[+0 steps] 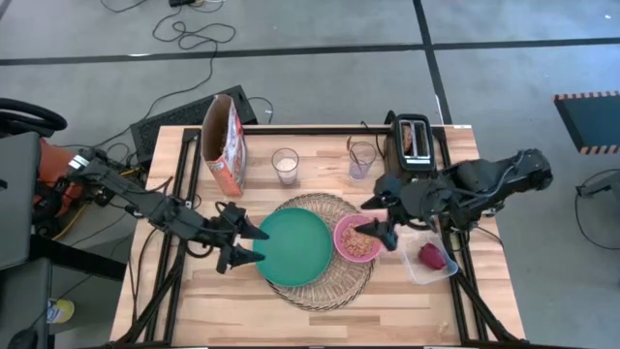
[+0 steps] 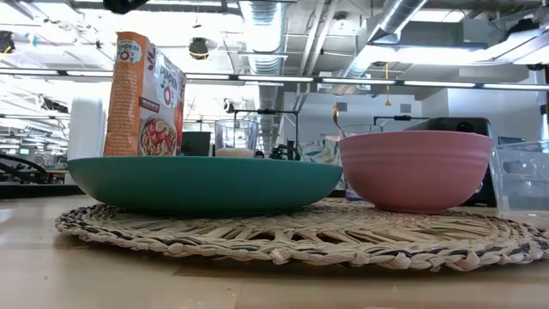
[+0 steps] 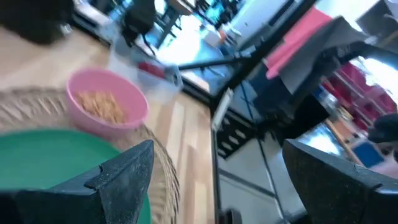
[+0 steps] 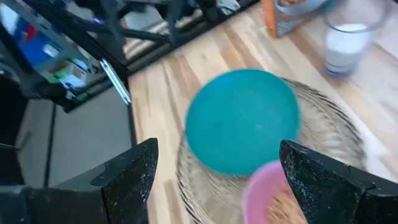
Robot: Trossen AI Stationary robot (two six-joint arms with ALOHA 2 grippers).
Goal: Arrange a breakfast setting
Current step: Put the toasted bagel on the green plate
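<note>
Two dark, near-black jointed arms built of slim segments with bulkier rounded joints. Left gripper [image 1: 250,244] ending in two pointed black fingers [image 3: 118,177], matte and faintly speckled. Right gripper [image 1: 381,220] equally black, with chunkier housings behind its fingers [image 4: 127,171].

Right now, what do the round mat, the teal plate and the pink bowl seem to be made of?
Round mat: woven straw or similar fibre, with visible braided strands. Teal plate: smooth, faintly glossy, probably plastic or glazed ceramic. Pink bowl: ribbed, satin sheen, likewise plastic or ceramic; it can't be settled.
</note>
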